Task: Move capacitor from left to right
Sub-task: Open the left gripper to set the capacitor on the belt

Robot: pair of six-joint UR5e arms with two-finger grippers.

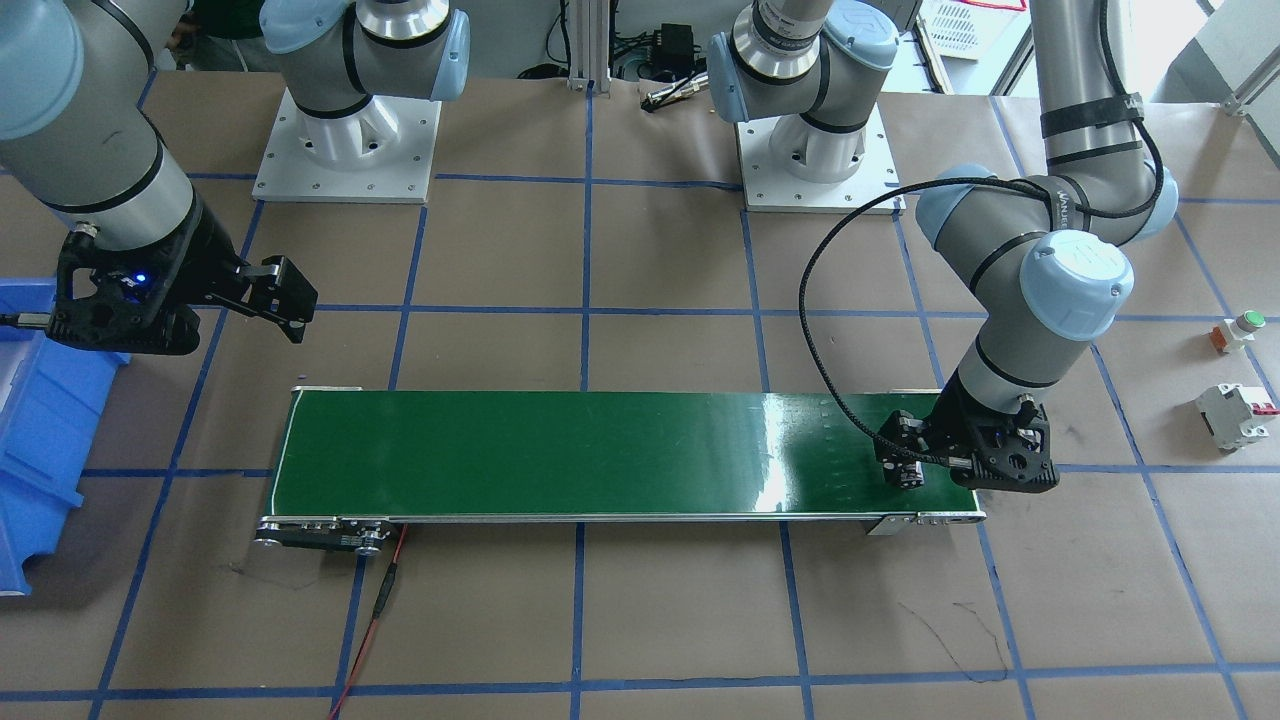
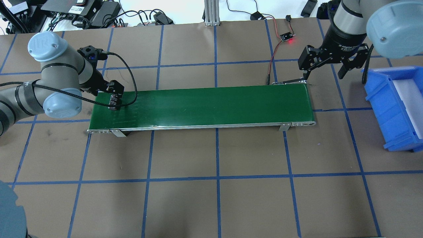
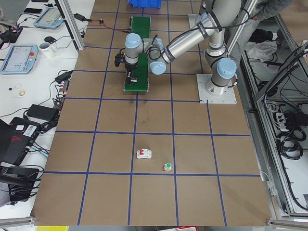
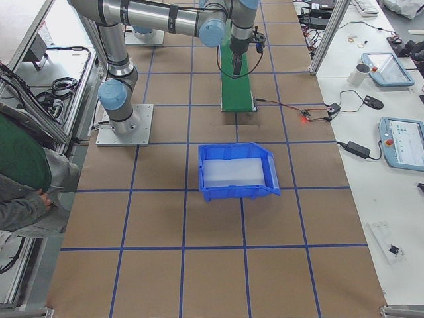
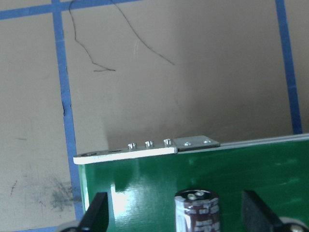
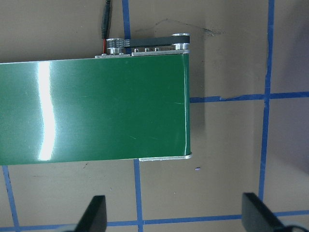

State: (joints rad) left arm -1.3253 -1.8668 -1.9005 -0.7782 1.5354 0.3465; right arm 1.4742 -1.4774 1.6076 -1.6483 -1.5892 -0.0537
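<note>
The capacitor (image 5: 197, 211), a dark purplish cylinder with a silvery end, shows at the bottom of the left wrist view, on the left end of the green conveyor belt (image 2: 211, 102). My left gripper (image 5: 175, 205) is open around it. Its fingers (image 5: 98, 212) stand well clear of the capacitor on both sides. In the overhead view the capacitor shows at the left gripper's fingertips. My right gripper (image 2: 323, 69) is open and empty, just beyond the belt's right end, and its wrist view looks down on that end (image 6: 145, 106).
A blue bin (image 2: 393, 109) stands on the table to the right of the belt. A white circuit breaker (image 1: 1235, 415) and a green-topped push button (image 1: 1240, 330) lie on the table on my left. A red and black cable (image 2: 272, 59) runs to the belt's far right corner.
</note>
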